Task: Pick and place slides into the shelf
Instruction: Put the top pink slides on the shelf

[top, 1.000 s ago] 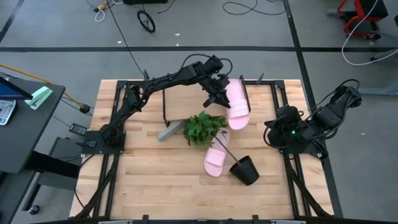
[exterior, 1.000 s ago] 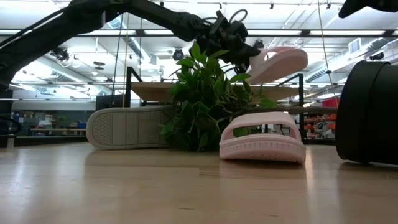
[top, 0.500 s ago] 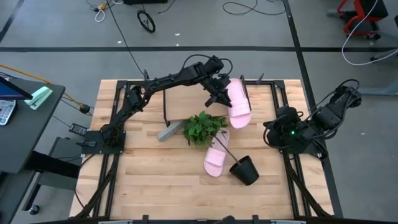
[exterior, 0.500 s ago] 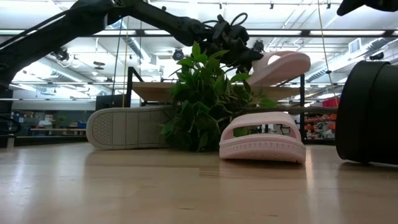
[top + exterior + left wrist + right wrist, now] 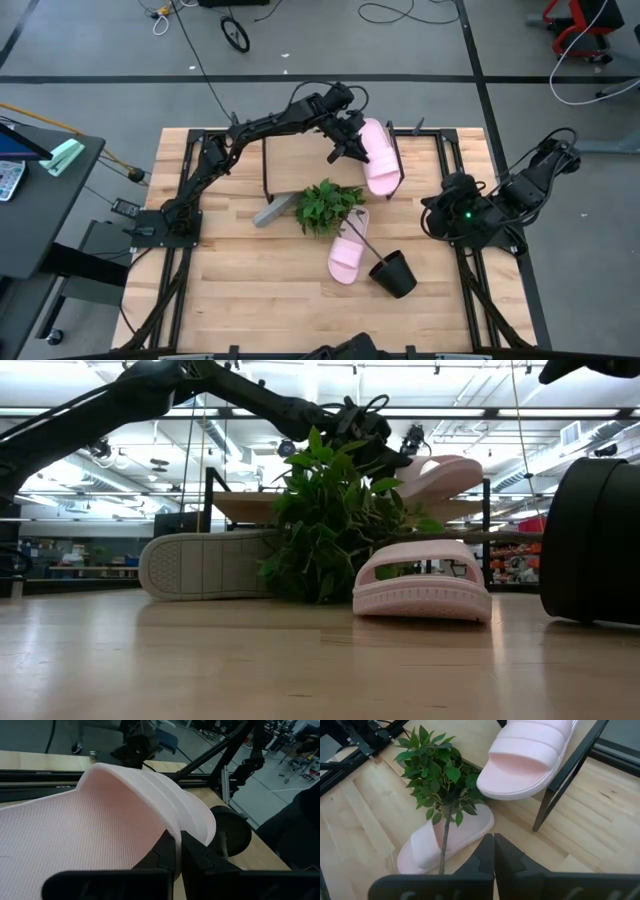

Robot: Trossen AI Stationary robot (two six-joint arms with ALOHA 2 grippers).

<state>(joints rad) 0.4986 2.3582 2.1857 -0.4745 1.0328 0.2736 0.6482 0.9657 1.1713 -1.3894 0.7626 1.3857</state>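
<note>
My left gripper reaches over the table's far middle, shut on a pale pink slide, which hangs over the shelf and shows in the low view as the pink slide. A second pink slide lies sole down on the table. A grey slide stands on its long edge by the plant. My right gripper waits shut at the table's right side. My left gripper pinches the edge of the slide's wide strap between its two fingers, close to where the strap meets the sole. The fingers come nearly level from the table's left. The slide is lifted and tilted; whether it touches the shelf top I cannot tell.
A leafy plant lies in the table's middle, its stem crossing the second pink slide toward a tipped black pot. The shelf's black rod leg stands under the held slide. Bare wood lies at the near left.
My left gripper has carried the pink slide a little toward the table's far edge and slightly down, still shut on it. In the low view the slide now sits lower, closer to the shelf top.
</note>
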